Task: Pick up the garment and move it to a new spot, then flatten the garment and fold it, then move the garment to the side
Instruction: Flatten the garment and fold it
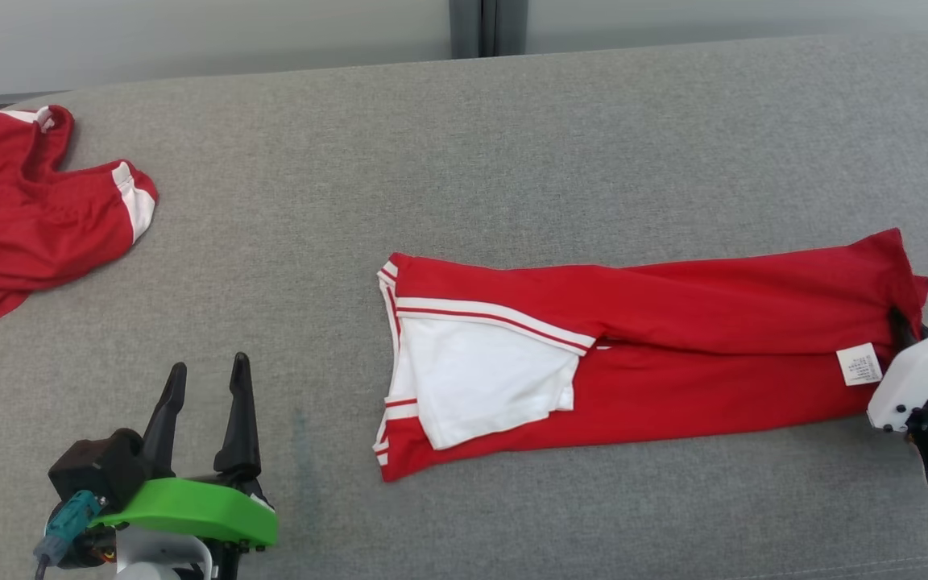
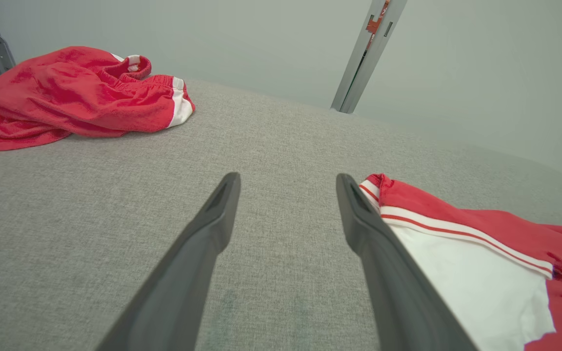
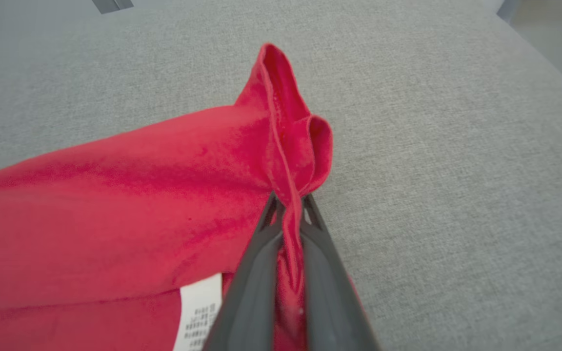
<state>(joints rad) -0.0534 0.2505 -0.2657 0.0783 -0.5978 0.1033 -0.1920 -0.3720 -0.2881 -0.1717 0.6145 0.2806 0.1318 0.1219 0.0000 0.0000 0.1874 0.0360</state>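
Observation:
The garment (image 1: pixel 673 322) is red with a white panel and red-and-white trim. It lies folded lengthwise across the grey padded surface (image 1: pixel 512 121), right of centre. My right gripper (image 1: pixel 905 326) is shut on the hem at its right end. In the right wrist view the gripper (image 3: pixel 291 200) pinches a raised fold of the red cloth (image 3: pixel 115 195). My left gripper (image 1: pixel 209 362) stands open at the lower left, apart from the garment. In the left wrist view nothing sits between the fingers of this gripper (image 2: pixel 288 178), and the garment's white-trimmed end (image 2: pixel 481 243) lies just to their right.
A second red garment with white bands (image 1: pixel 21 217) lies bunched at the far left (image 2: pixel 66 92). A white care label (image 1: pixel 859 364) shows near the held end. A metal post (image 1: pixel 484 24) stands behind the surface's back edge.

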